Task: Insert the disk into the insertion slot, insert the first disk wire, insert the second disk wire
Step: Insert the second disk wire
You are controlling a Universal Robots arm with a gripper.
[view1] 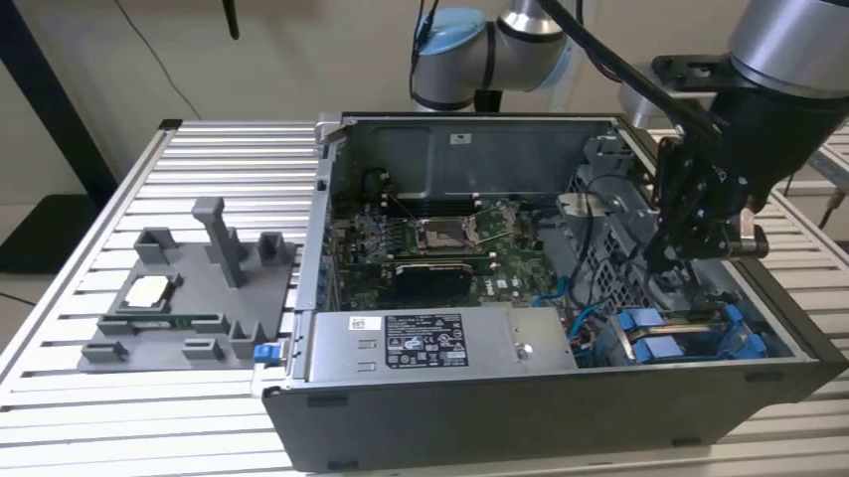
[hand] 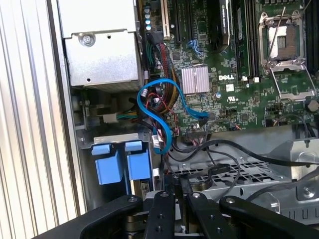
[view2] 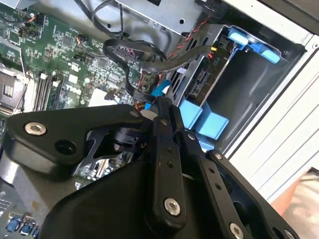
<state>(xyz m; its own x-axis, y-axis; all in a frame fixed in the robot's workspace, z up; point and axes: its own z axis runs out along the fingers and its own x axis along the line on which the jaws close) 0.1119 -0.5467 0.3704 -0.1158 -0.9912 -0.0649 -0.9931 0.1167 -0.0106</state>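
The disk sits in the insertion slot (view1: pixel 776 343) at the case's front corner on the exterior view's right. Its blue carrier tabs (hand: pixel 107 167) (view2: pixel 199 117) show at both its ends. My gripper (view1: pixel 659 264) hangs inside the case just above and behind the slot. In both wrist views the fingertips (view2: pixel 160 103) (hand: pixel 174 180) are nearly closed on what looks like a black cable, beside a blue wire (hand: pixel 164 132), which loops back to the motherboard. A black wire with a black plug (view2: pixel 219 57) lies at the disk's connector end; I cannot tell whether it is seated.
A silver power-supply box (view1: pixel 438 338) fills the case's front. The green motherboard (view1: pixel 424 248) carries the square processor socket (hand: pixel 284 37). Black cables (view2: pixel 124 50) cross near the gripper. A grey fixture block (view1: pixel 186 308) stands on the slatted table (view1: pixel 80 417), at the exterior view's left.
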